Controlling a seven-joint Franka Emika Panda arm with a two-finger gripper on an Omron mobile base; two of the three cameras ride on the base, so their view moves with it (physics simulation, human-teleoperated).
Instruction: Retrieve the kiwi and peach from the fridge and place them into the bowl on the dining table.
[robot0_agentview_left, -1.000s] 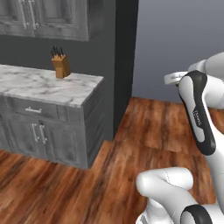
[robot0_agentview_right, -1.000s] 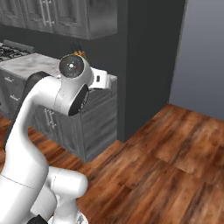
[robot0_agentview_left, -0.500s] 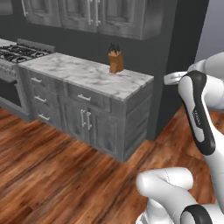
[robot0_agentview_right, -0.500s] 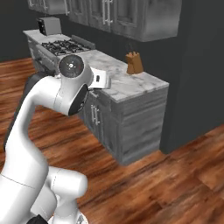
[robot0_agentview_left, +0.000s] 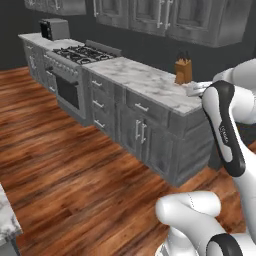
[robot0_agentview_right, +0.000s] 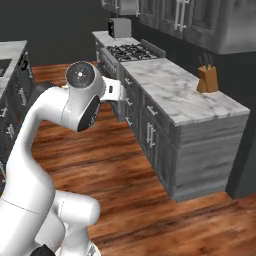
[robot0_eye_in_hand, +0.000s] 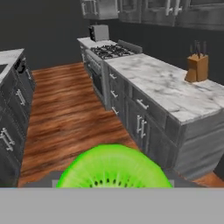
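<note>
Filling the bottom of the hand view, the round bright-green cut-faced kiwi (robot0_eye_in_hand: 113, 168) sits right at the gripper, hiding the fingertips; whether the jaws pinch it I cannot tell. Beyond runs a grey-veined marble counter (robot0_eye_in_hand: 166, 85) carrying a wooden knife block (robot0_eye_in_hand: 196, 68), then a gas stove (robot0_eye_in_hand: 110, 50) and a toaster (robot0_eye_in_hand: 99, 32).

the kiwi (robot0_eye_in_hand: 113, 168) shows as a bright green cut face with a ring of small dark seeds, low in the hand view.
</note>
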